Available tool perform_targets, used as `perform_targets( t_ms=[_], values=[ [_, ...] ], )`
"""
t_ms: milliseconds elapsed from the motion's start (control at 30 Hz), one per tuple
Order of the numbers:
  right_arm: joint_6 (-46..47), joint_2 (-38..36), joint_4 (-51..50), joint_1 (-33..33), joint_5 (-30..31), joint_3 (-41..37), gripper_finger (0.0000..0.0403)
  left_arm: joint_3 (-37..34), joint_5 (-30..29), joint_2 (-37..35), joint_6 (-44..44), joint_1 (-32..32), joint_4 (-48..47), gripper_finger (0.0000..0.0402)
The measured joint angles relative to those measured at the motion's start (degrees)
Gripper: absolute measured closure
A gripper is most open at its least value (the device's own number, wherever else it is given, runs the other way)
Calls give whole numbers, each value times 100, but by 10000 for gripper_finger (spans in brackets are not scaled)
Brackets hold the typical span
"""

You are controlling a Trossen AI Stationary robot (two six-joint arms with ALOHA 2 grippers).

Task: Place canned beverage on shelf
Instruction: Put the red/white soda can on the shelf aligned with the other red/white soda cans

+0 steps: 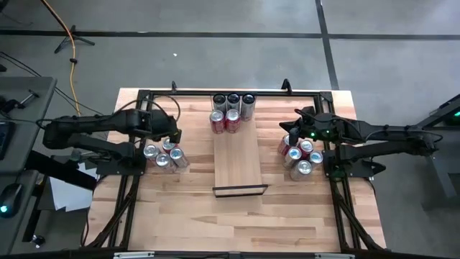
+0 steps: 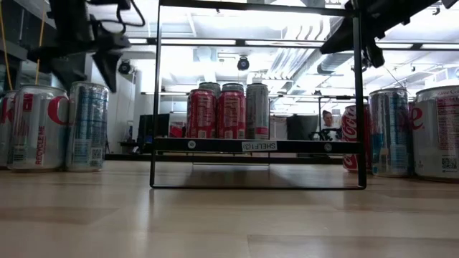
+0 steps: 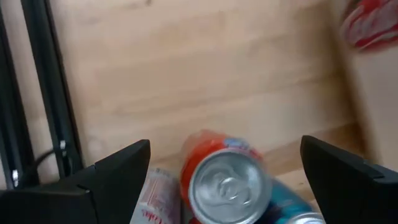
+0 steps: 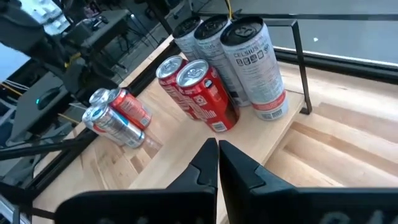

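Note:
The shelf (image 1: pixel 239 162), a pale narrow board with a black lip at its near end, lies mid-table. At its far end stand three tall cans (image 1: pixel 233 102) and two red cans (image 1: pixel 225 121). A cluster of cans (image 1: pixel 164 155) stands left of the shelf and another (image 1: pixel 300 157) right of it. My left gripper (image 3: pixel 225 149) hangs open over the left cluster, pointing down, its fingers wide on either side above an orange-sided can (image 3: pixel 227 183) without touching it. My right gripper (image 4: pixel 217 163) is shut and empty above the right cluster.
A black tube frame (image 1: pixel 144 101) runs around the tabletop, with rails close to both can clusters. The near and middle stretch of the shelf is bare wood. In the low view, a black bar with a label (image 2: pixel 258 145) crosses in front of the shelf's cans.

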Motion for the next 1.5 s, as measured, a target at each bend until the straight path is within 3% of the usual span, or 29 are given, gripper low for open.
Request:
perform_targets(
  t_ms=[333, 500, 600, 733, 900, 1000, 1133, 1300, 1500],
  values=[
    [148, 249, 40, 0, 11, 0, 402, -432, 45, 76, -31, -79, 416, 41],
    [136, 265, 53, 0, 20, 0, 402, -435, -171, -12, 701, 82, 1078, 41],
    [120, 221, 124, 0, 194, 6, 402, -399, -187, -178, 1464, 237, 1905, 41],
    [-351, 213, 136, 0, 340, 220, 402, -358, -175, -485, 2666, 309, 3673, 41],
    [-1128, 211, 141, 0, 340, 634, 402, -354, 618, -800, 4201, 192, 6007, 41],
    [-1430, 211, 143, 0, 345, 880, 402, -370, 1022, -891, 4546, 13, 6828, 41],
    [-1518, 211, 60, 0, 365, 1075, 398, -904, 1009, -1037, 4444, -224, 7549, 41],
    [-1303, 213, -509, 0, 315, 1315, 327, -1692, 790, -1330, 3755, -333, 8402, 41],
    [-947, 297, -897, -2, -36, 1573, 162, -1794, 511, -1675, 3667, -345, 8554, 41]
  ],
)
